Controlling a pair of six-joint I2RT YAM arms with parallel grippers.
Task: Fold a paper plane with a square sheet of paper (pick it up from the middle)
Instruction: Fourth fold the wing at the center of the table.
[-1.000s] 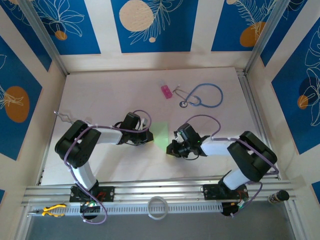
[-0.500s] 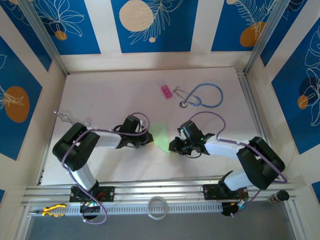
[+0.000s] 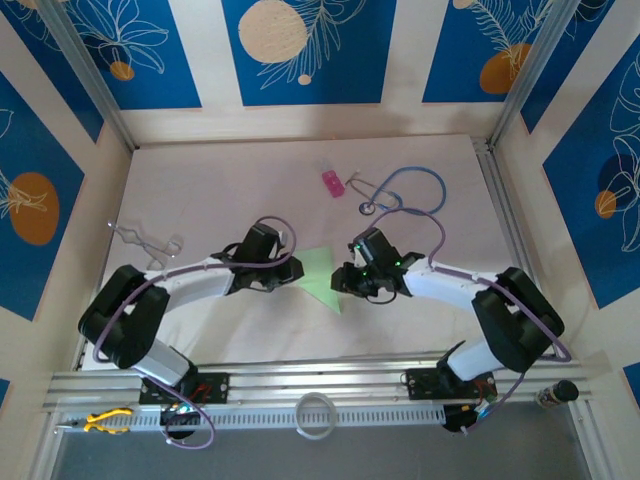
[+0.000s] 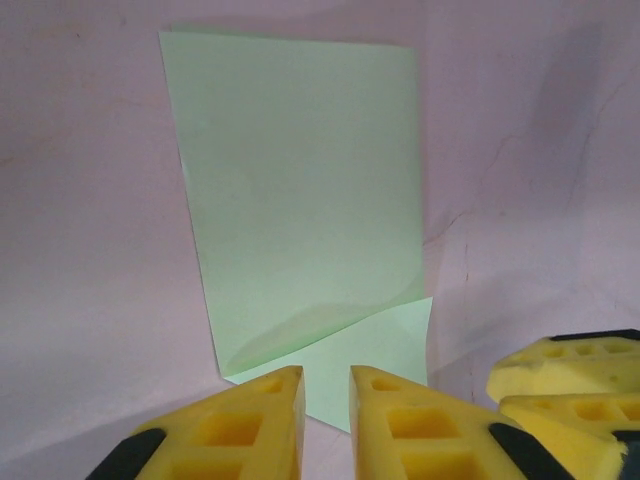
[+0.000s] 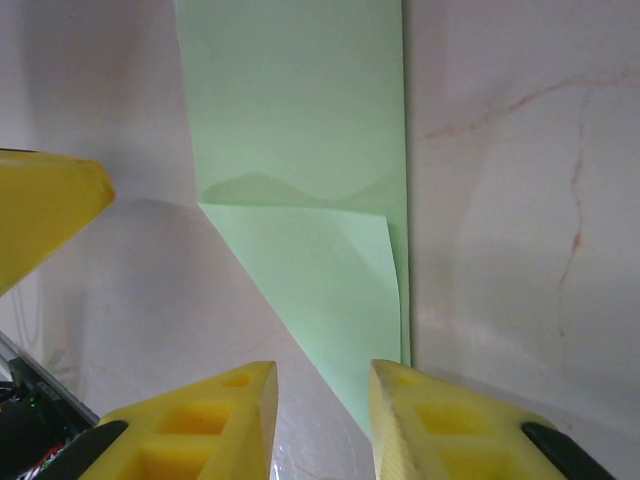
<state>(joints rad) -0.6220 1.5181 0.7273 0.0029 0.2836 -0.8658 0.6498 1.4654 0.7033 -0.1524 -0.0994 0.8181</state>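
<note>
The square sheet of paper [image 3: 318, 272] is light green and lies flat on the table between my two grippers, folded to a long shape with one corner turned in. In the left wrist view the sheet [image 4: 300, 200] spreads ahead of my left gripper [image 4: 326, 385], whose jaws stand slightly open over its near tip. My right gripper [image 5: 322, 372] is open too, with the pointed end of the sheet [image 5: 300, 150] just reaching the gap. From above, the left gripper [image 3: 290, 273] and right gripper [image 3: 343, 281] face each other across the paper.
A small pink block [image 3: 332, 183] and a blue stethoscope [image 3: 410, 190] lie at the far side of the table. Metal forceps [image 3: 145, 240] rest at the left. A white ring [image 3: 316, 415] and yellow pliers [image 3: 105, 420] sit on the near rail.
Both grippers have parted their jaws and let go of the paper, which now lies flat. Both arms have lifted a little off the table.
</note>
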